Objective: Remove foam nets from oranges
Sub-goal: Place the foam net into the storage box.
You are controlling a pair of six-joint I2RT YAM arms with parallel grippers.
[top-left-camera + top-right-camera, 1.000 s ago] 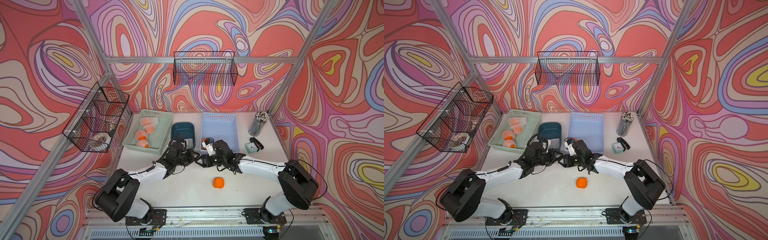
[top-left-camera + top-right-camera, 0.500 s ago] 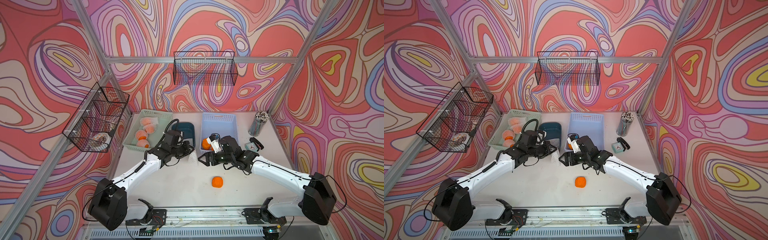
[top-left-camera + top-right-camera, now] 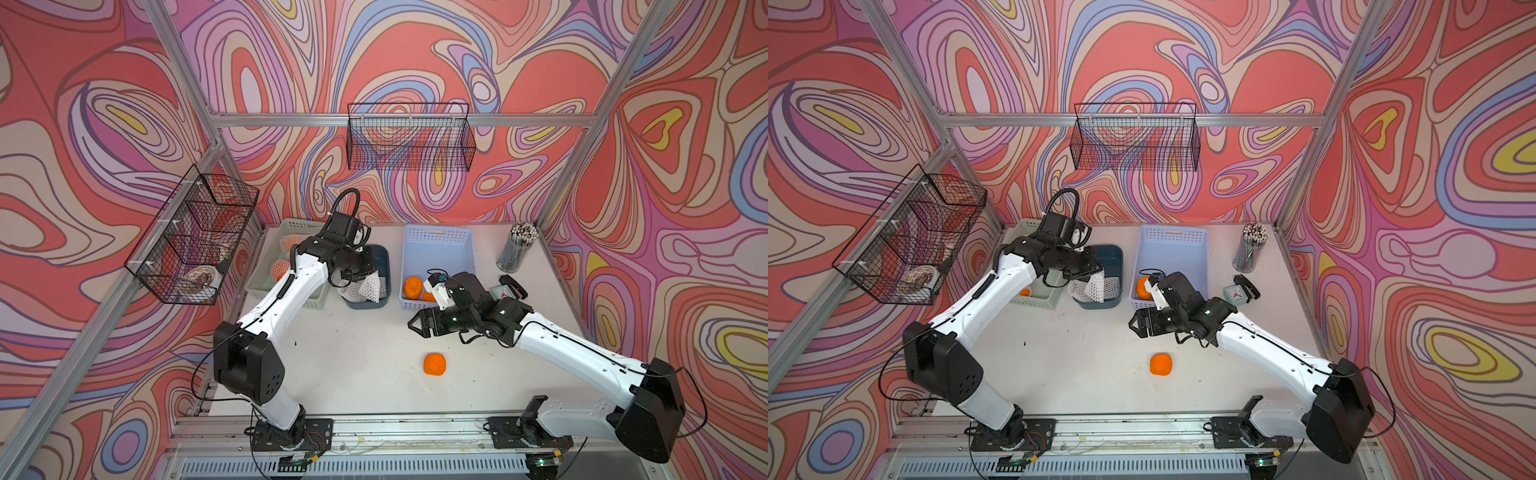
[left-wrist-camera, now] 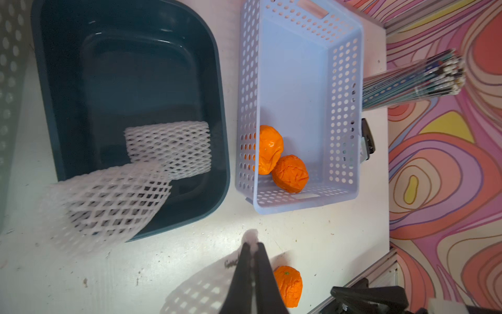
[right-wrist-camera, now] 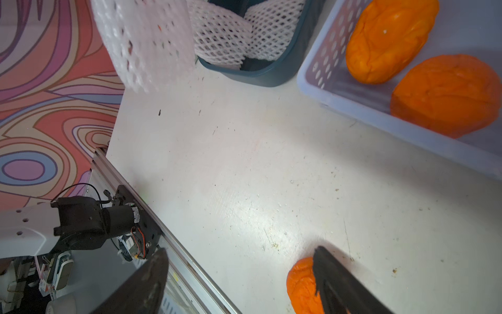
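The light, floppy white foam mesh net point(image 4: 108, 201) would likely pinch best at its rim. The left gripper point(image 4: 252, 244) is pressed together, and the right gripper point(image 5: 240, 248) is spread near the firm bare round orange point(image 3: 434, 364).

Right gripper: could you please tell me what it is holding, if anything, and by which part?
Nothing is held. The right gripper stands open, its gap empty; the bare round orange fruit lies on the white table, apart from it.

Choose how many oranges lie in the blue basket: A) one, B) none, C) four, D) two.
D: the left wrist view shows one orange beside a second orange inside the blue basket.
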